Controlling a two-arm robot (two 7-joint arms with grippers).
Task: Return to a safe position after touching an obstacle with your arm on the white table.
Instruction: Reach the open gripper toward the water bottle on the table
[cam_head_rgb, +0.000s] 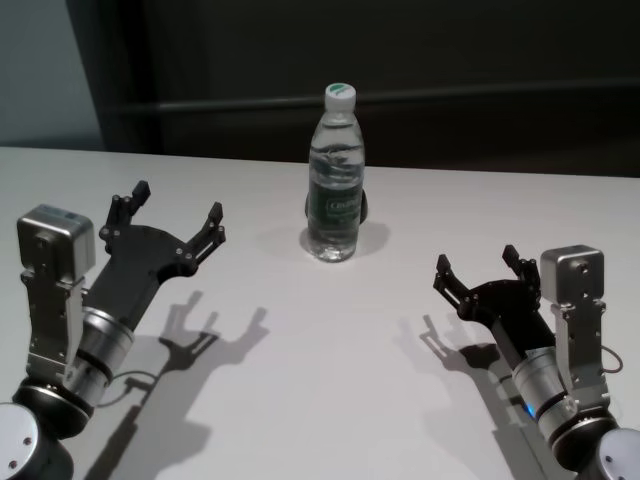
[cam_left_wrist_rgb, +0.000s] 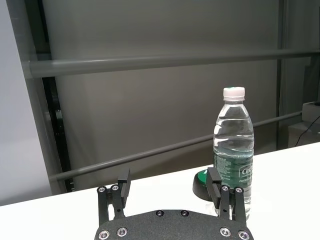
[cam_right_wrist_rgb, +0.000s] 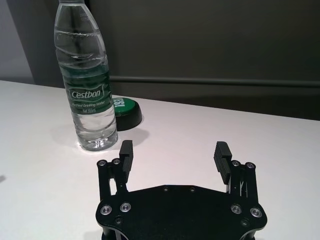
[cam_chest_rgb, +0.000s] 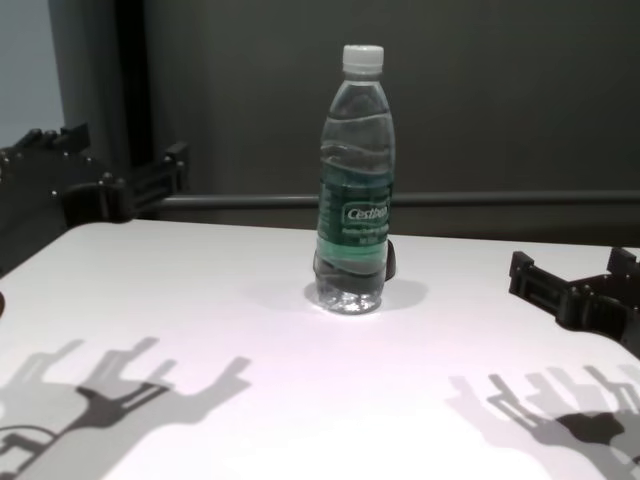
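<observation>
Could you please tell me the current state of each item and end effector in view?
Water bottle: upright on the white table, cap on, partly filled, touched by neither arm.
Small black object: on the table behind the bottle's base.
Left end effector: open, empty, left of the bottle.
Right end effector: open, empty, right of the bottle.

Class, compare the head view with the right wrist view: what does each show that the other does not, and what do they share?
Only the head view shows both arms at once: the left pincer raised and open on the robot's left, the right pincer open on its right, neither touching anything, plus the bottle's white cap.

Only the right wrist view shows the label's lettering and the green top of the small black object behind the bottle's base.

Both show the water bottle standing upright on the white table, apart from the open right pincer.
</observation>
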